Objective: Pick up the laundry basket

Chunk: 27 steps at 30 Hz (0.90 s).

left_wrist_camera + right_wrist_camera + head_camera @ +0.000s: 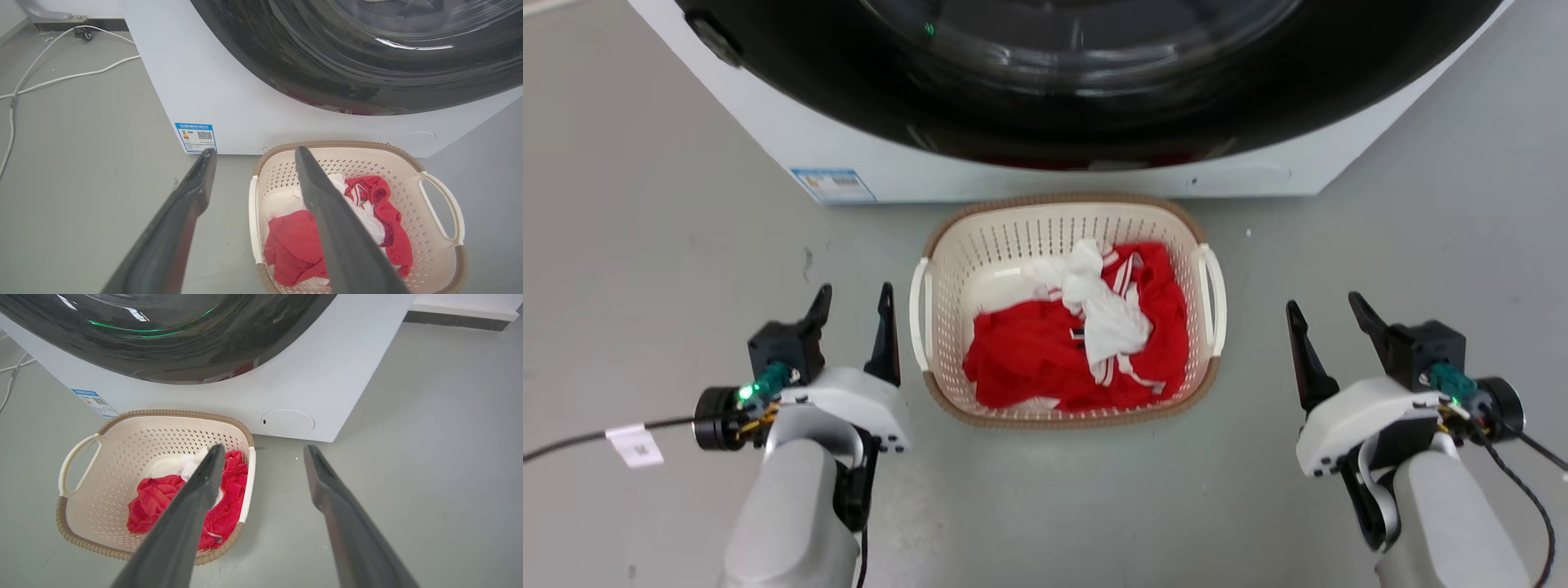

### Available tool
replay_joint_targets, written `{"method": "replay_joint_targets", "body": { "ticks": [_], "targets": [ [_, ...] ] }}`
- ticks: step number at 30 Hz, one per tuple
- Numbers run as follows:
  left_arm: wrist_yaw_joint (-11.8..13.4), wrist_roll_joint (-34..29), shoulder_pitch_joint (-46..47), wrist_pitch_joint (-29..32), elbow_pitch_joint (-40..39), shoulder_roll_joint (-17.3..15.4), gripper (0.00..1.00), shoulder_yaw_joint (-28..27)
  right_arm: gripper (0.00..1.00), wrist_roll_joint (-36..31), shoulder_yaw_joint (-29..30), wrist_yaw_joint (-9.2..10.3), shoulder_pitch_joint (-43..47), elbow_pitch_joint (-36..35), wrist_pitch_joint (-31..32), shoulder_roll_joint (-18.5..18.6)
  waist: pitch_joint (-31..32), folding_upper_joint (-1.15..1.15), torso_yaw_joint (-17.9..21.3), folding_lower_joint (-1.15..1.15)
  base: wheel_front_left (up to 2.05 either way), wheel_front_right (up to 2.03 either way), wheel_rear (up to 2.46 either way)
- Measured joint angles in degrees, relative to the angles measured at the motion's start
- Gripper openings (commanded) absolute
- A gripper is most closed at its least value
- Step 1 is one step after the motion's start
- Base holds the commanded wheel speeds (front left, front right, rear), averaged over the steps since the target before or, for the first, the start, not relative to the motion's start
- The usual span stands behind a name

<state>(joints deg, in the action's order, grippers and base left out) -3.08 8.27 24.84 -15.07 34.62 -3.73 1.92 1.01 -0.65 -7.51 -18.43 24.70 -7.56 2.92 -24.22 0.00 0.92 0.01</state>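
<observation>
The laundry basket [1013,237] sits on the grey floor just in front of the washing machine, cream and perforated with a brown rim and white side handles [919,314]. Red and white clothes [1078,335] lie inside it. My left gripper [854,298] hovers open just left of the basket's left handle, holding nothing. My right gripper [1327,306] stands open a short way right of the right handle [1215,298]. The left wrist view has the basket [425,228] to the right of the fingers [192,192]; the right wrist view has the basket [110,457] at lower left.
The white washing machine [1258,175] with its dark round door [1094,82] rises directly behind the basket. White cables [49,77] trail over the floor to its left. A black cable with a white tag [633,445] runs off my left wrist. Bare floor lies on both sides.
</observation>
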Motion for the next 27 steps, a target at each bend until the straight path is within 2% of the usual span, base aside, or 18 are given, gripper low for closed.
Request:
{"method": "replay_joint_targets", "body": {
  "ticks": [15,27],
  "targets": [
    [-2.72,2.58,15.94,-0.01,18.37,-2.33,1.00,-0.71,1.00,2.89,-3.81,0.00,-16.02,16.30,-0.05,-0.02,-14.59,0.00,0.45,0.00,0.00,0.00,0.00],
    [-4.25,5.36,27.89,1.57,29.17,-4.31,1.00,2.04,1.00,7.64,-9.21,0.00,-29.11,30.29,0.49,0.00,-22.30,0.00,1.42,0.00,0.00,0.00,0.00]
  ]
}}
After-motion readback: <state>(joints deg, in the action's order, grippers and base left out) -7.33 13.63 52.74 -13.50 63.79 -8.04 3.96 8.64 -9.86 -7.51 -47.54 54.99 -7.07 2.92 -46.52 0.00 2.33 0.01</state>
